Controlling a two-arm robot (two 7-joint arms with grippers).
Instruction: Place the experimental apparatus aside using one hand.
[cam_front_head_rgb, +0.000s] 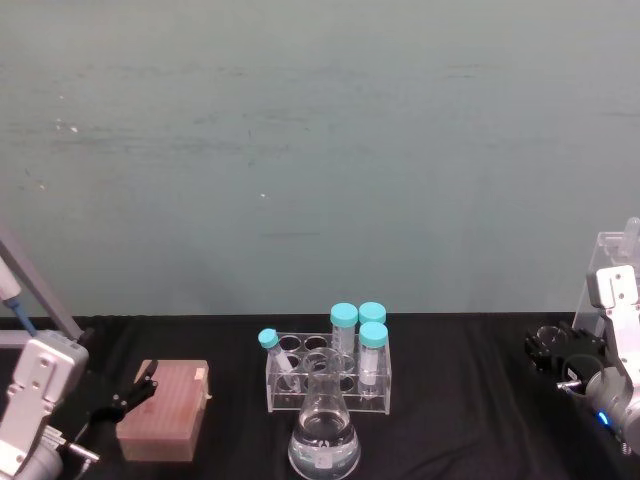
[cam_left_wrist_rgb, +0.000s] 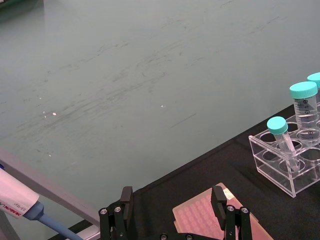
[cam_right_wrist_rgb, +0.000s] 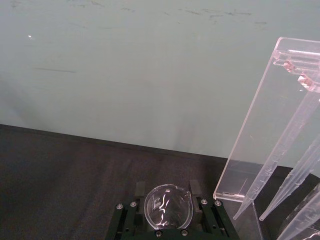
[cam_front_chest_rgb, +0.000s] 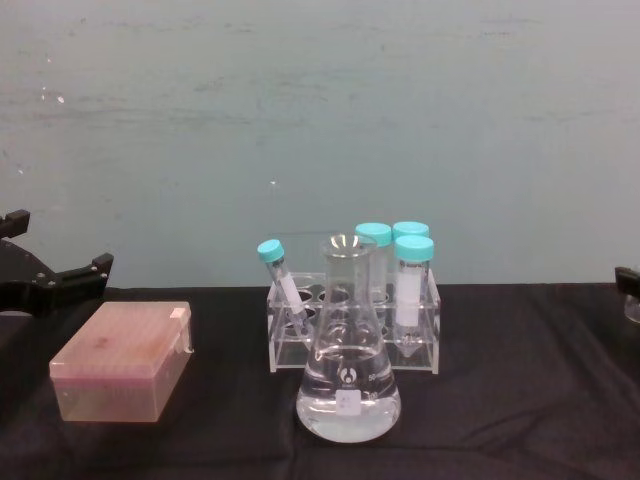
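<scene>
Glass beaker (cam_right_wrist_rgb: 168, 212) clenched in the right claw (cam_right_wrist_rgb: 168, 188), well right of the conical flask (cam_front_chest_rgb: 348, 390); left claw (cam_left_wrist_rgb: 172, 195) released, well left of it.

The conical flask (cam_front_head_rgb: 324, 440) stood before the tube rack (cam_front_head_rgb: 376, 398) and hid the middle of its front. The right wrist view's edge cut off the tall acrylic rack (cam_right_wrist_rgb: 260, 130). The small beaker (cam_right_wrist_rgb: 168, 207) sat clamped in the right gripper (cam_right_wrist_rgb: 167, 190), its lower part hidden. The pink tip box (cam_left_wrist_rgb: 197, 217) lay partly behind the left gripper (cam_left_wrist_rgb: 172, 196), both cut off by the left wrist view's edge.
</scene>
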